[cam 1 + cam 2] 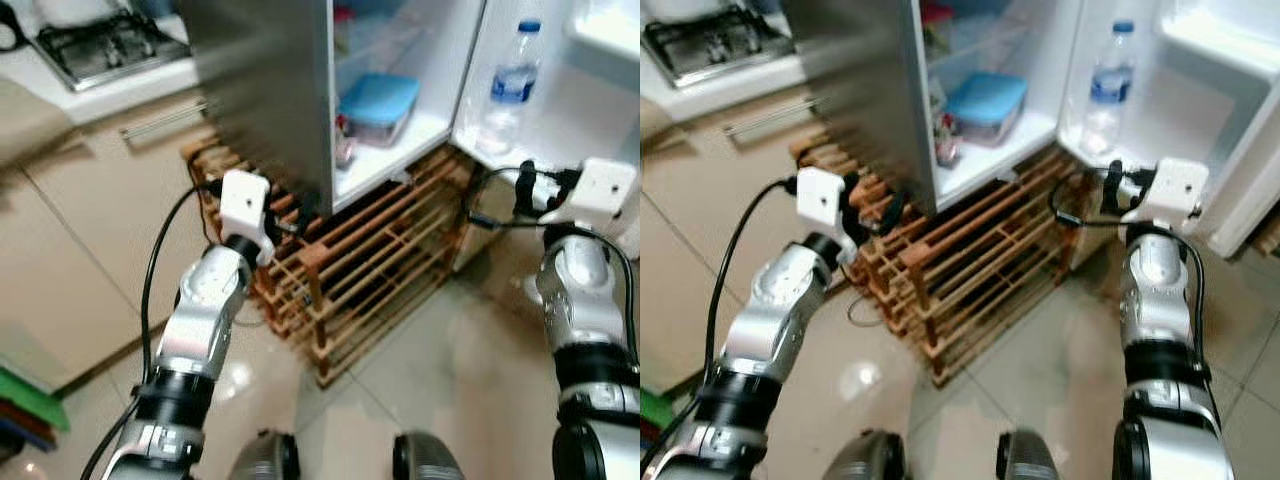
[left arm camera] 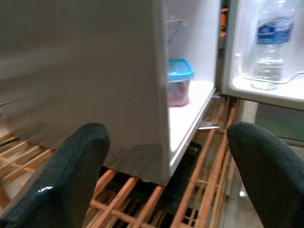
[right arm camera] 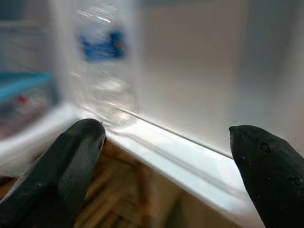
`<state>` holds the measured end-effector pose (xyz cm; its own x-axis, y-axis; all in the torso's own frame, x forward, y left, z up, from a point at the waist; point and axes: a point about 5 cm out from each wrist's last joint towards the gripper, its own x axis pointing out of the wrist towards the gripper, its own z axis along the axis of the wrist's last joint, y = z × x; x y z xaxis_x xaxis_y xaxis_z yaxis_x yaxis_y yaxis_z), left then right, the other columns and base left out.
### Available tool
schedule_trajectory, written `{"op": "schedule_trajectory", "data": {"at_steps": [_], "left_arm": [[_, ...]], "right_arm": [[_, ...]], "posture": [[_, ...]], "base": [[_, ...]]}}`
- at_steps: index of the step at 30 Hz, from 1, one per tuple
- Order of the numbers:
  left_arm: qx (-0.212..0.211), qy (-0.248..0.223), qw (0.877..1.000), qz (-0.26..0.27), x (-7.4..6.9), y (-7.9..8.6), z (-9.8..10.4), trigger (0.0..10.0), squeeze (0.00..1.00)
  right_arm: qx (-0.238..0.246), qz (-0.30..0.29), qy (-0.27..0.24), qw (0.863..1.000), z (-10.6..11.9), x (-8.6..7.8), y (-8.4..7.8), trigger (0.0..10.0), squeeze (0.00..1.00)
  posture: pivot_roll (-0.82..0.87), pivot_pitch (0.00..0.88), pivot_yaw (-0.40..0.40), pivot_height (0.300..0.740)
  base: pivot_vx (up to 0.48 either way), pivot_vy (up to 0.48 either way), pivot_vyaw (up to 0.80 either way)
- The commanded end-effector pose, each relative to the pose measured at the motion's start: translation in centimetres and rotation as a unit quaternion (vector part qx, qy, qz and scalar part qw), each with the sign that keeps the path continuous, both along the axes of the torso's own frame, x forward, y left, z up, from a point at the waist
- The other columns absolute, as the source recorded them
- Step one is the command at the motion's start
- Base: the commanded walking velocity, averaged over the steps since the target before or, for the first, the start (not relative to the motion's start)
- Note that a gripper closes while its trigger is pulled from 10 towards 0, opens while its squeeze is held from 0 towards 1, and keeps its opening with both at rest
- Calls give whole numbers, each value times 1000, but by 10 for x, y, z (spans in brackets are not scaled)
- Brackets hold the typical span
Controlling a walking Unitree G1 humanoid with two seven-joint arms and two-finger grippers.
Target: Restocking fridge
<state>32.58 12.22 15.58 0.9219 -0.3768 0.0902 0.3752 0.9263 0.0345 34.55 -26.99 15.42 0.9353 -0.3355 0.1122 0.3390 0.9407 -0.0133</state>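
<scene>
The fridge (image 1: 265,90) stands with its door (image 1: 570,110) swung open to the right. A clear water bottle (image 1: 510,88) with a blue cap and label stands upright on the door's lowest shelf (image 3: 156,142). A blue-lidded container (image 1: 378,105) rests on the fridge's bottom shelf. My left gripper (image 2: 166,147) is open and holds nothing, at the lower front corner of the fridge's steel side. My right gripper (image 3: 166,137) is open too, just below and in front of the door shelf, with the bottle (image 3: 102,61) off to one side of it.
A slatted wooden rack (image 1: 370,260) carries the fridge and juts out towards me over the tiled floor (image 1: 450,380). A gas hob (image 1: 100,45) sits on the counter at the far left, above beige cabinet doors (image 1: 90,250). Cables hang from both wrists.
</scene>
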Motion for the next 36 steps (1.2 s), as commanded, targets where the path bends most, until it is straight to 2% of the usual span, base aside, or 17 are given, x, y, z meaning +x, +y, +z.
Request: {"op": "schedule_trajectory", "data": {"at_steps": [1,6,10,13,17,22,23,26,27,32,36], "left_arm": [[4,-10,1000,-9,0,0,8,10000,0],[6,-14,1000,-10,-2,3,12,10000,0],[15,-2,1000,0,-4,11,12,10000,0],[21,5,1000,-7,-7,15,12,10000,0],[17,-3,1000,-20,-7,12,17,10000,0],[11,-13,998,-63,-11,-3,22,10000,0],[1,-17,996,-89,-13,-13,24,10000,0],[-12,-19,995,-102,-12,-21,25,10000,0],[-17,-21,994,-102,-9,-23,26,10000,0],[-27,-21,995,-99,-6,-27,27,10000,0],[-29,-20,995,-97,-5,-28,27,10000,0]], "right_arm": [[-8,-29,-9,1000,6,-1,-13,10000,0],[-15,-67,-10,998,16,-1,-39,10000,0],[-21,-76,-15,997,24,2,-46,10000,0],[-21,-79,-27,996,29,4,-47,10000,0],[-25,-76,-51,996,31,3,-40,10000,0],[-40,-67,-71,994,26,-3,-25,10000,0],[-45,-48,-80,995,23,-7,-10,10000,0],[-55,-22,-93,994,24,-12,8,10000,0],[-65,-4,-101,993,27,-14,19,10000,0],[-82,22,-113,990,35,-12,30,10000,0],[-49,65,-109,991,37,-1,35,10000,0]], "posture": [[-97,11,116,672],[-81,33,135,672],[-54,52,168,672],[-42,50,182,672],[-52,47,180,672],[-81,51,184,672],[-114,51,182,672],[-139,43,173,672],[-149,36,166,672],[-158,29,157,672],[-143,14,142,672]], "base": [[0,0,-688],[0,0,-571],[0,0,0],[405,0,0],[433,0,0],[480,0,0],[480,0,0],[287,0,0],[0,0,0],[0,0,0],[0,0,0]]}}
